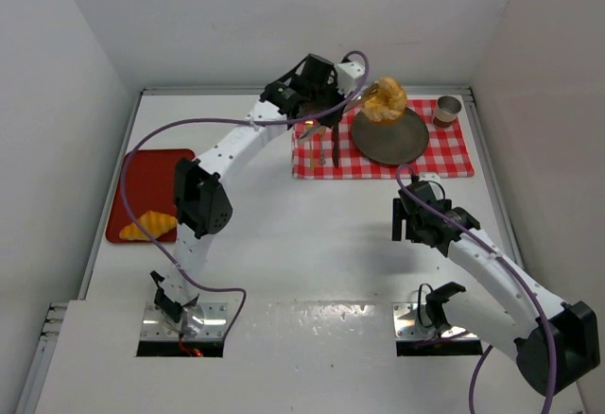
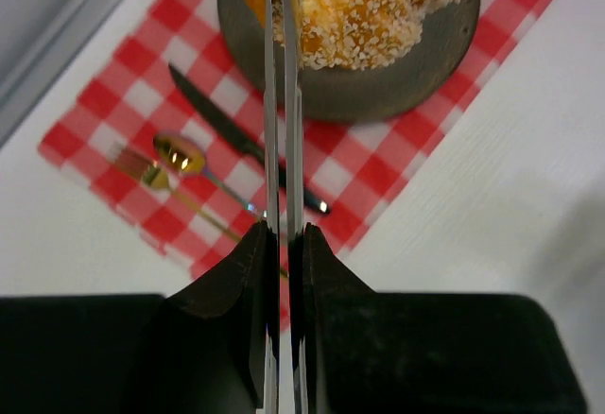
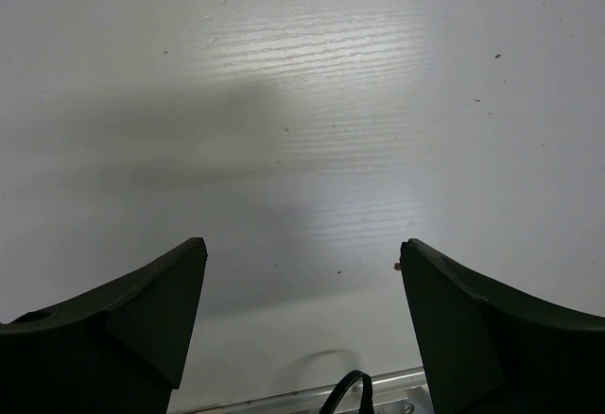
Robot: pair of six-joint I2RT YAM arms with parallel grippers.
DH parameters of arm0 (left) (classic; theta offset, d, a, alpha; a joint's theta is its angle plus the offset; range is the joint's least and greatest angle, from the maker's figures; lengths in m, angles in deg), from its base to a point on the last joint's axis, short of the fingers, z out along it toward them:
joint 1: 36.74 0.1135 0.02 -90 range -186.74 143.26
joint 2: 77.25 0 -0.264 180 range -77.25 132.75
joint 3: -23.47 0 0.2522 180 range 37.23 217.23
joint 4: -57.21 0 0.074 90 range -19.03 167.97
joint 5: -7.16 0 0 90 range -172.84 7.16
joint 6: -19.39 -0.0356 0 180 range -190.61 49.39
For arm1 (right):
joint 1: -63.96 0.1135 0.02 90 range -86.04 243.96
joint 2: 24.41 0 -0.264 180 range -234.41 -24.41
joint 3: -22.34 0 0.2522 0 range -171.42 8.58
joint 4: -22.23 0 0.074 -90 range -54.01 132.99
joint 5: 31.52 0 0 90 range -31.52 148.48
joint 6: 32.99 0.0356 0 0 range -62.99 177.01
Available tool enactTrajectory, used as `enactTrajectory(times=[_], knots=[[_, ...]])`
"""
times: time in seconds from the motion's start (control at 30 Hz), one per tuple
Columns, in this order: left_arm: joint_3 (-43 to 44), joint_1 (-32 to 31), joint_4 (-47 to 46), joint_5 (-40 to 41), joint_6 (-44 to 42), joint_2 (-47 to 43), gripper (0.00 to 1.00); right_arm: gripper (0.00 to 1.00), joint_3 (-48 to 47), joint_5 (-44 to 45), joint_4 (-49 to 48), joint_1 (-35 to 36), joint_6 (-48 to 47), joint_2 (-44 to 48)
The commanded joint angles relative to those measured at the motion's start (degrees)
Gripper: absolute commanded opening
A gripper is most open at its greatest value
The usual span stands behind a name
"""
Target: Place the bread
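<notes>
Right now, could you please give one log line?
left gripper: shut on metal tongs holding golden sesame bun over dark round plate | right gripper: open | crescent croissant: red tray

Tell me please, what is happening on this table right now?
The left gripper is shut on metal tongs, whose blades meet the round bun over the dark plate on the checked cloth. Whether the bun already rests on the plate, I cannot tell. The croissant lies on the red tray at the left. The right gripper hangs open above the table, holding nothing.
</notes>
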Motion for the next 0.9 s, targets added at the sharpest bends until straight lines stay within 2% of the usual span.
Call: enactTrajectory(times=[0.0,0.13,0.37,0.43,0.57,0.6,0.67,0.8,0.87], knots=[[2.72,-0.99,-13.44,2.99,1.77,1.20,0.00,0.83,-0.55,2.12,0.63,-0.10,0.31,1.41],[3.24,-2.30,-14.49,4.84,1.77,7.70,0.00,0.83,-0.63,2.82,1.06,-0.36,-0.13,1.06],[3.24,-2.83,-16.77,4.84,3.52,13.69,0.00,0.83,-2.03,2.21,0.45,-0.63,-2.15,-1.48],[3.77,-2.83,-16.78,5.37,4.05,14.83,0.04,0.83,-2.83,2.21,0.54,-0.63,-2.59,-2.54],[3.16,-2.83,-16.78,4.59,5.28,13.70,0.24,0.83,-3.18,1.77,0.80,-0.63,-2.68,-2.63],[3.15,-2.83,-16.78,4.58,5.28,12.74,0.34,0.84,-2.92,1.60,0.63,-0.54,-2.51,-2.54],[3.15,-2.22,-16.78,4.06,6.42,11.94,0.43,0.84,-2.57,1.25,0.36,-0.45,-2.24,-2.10],[3.15,-1.08,-17.30,1.86,7.91,9.92,0.56,0.84,-2.21,0.37,0.01,-0.63,-2.33,-1.58],[4.20,-1.07,-17.30,1.85,8.44,9.92,0.58,0.84,-2.39,-0.16,0.10,-0.63,-2.33,-1.49]])
